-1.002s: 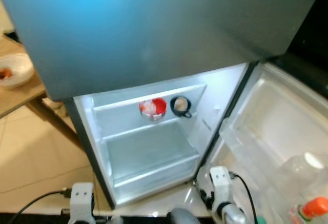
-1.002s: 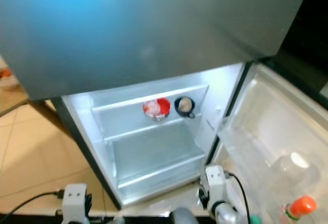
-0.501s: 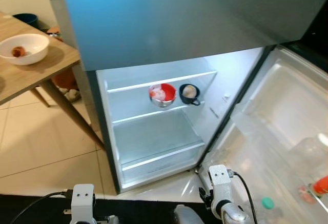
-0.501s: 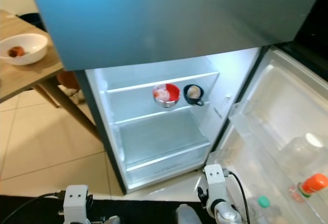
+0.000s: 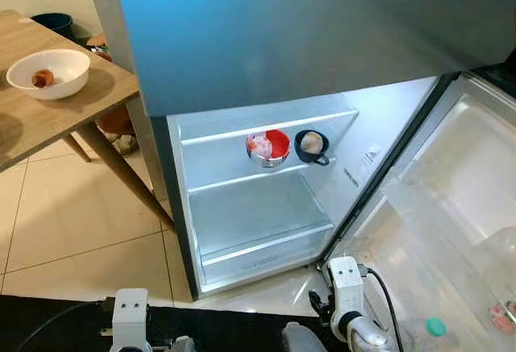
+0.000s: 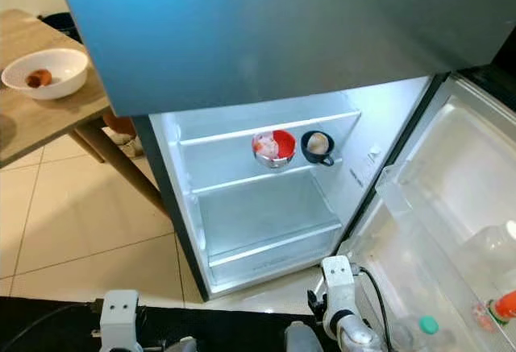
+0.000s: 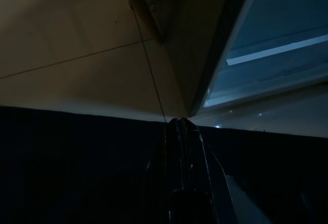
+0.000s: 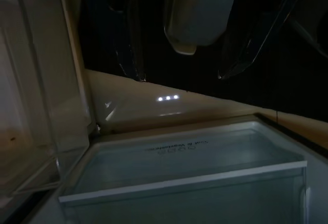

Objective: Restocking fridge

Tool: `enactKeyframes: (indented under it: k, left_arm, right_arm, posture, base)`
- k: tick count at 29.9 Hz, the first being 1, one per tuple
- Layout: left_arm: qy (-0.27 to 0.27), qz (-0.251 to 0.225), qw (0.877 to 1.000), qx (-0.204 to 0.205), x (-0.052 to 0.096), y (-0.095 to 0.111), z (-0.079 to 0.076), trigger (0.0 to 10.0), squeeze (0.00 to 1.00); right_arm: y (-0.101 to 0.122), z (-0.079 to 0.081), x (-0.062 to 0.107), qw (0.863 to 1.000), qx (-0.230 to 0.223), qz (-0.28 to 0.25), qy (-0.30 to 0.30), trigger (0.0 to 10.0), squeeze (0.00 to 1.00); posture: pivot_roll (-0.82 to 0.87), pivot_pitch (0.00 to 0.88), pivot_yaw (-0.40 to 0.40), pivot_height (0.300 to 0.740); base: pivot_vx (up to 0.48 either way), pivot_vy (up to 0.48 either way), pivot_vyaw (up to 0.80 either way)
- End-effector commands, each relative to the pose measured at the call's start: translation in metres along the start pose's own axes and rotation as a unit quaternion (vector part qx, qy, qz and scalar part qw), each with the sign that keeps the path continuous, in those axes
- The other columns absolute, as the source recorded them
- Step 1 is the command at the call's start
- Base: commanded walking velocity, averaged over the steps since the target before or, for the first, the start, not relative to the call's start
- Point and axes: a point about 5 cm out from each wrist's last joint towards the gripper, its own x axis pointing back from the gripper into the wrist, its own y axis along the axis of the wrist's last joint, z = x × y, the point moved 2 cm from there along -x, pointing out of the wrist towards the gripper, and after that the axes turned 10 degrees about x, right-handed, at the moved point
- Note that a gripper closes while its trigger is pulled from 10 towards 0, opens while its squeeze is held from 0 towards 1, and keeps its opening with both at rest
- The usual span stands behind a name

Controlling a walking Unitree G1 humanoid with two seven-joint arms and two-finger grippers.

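Since the earlier frame the camera has swung, bringing the table [image 5: 48,126] and white bowl [image 5: 47,72] further in. Left gripper [image 7: 180,126] hangs closed over the floor; the right gripper's state I cannot tell. Red pot [image 5: 270,147] and dark cup [image 5: 311,146] sit side by side on the open fridge [image 5: 258,207] shelf.

We are counting one fridge [image 5: 266,207], its lower door [image 6: 451,231] standing open; two containers are sitting on the upper shelf: one red bowl [image 5: 269,147] and one dark mug [image 5: 311,146]; one wooden table [image 5: 48,118] is carrying one white bowl [image 5: 48,72] holding one small item; in the door rack we are seeing one clear jar [image 6: 493,243], one orange-capped bottle [image 6: 506,305] and one green cap [image 6: 428,325].
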Motion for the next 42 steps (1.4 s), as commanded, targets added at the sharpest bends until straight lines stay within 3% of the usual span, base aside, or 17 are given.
enactKeyframes:
  k: [1,13,42]
  left_arm:
    - [-0.004,0.011,1.000,-0.007,0.0019,-0.0045,-0.0014,10.0,0.00]
    - [-0.005,0.016,1.000,-0.009,0.0011,-0.0051,-0.0012,10.0,0.00]
    - [-0.011,0.027,0.999,-0.014,-0.0002,-0.0073,-0.0007,10.0,0.00]
  right_arm:
    - [-0.0039,0.0008,0.0015,1.000,-0.002,0.005,-0.001,10.0,0.00]
    - [-0.0065,0.0017,0.0023,1.000,-0.007,0.009,0.000,10.0,0.00]
    - [-0.0129,-0.0005,0.0034,0.999,0.003,0.032,-0.022,10.0,0.00]
  posture:
    - [-0.08,0.110,-0.038,0.696]
    - [-0.08,0.115,-0.037,0.740]
    - [-0.08,0.118,-0.034,0.740]
  base:
    - [0.000,0.000,0.00]
    - [0.000,0.000,0.00]
    - [0.000,0.000,0.00]
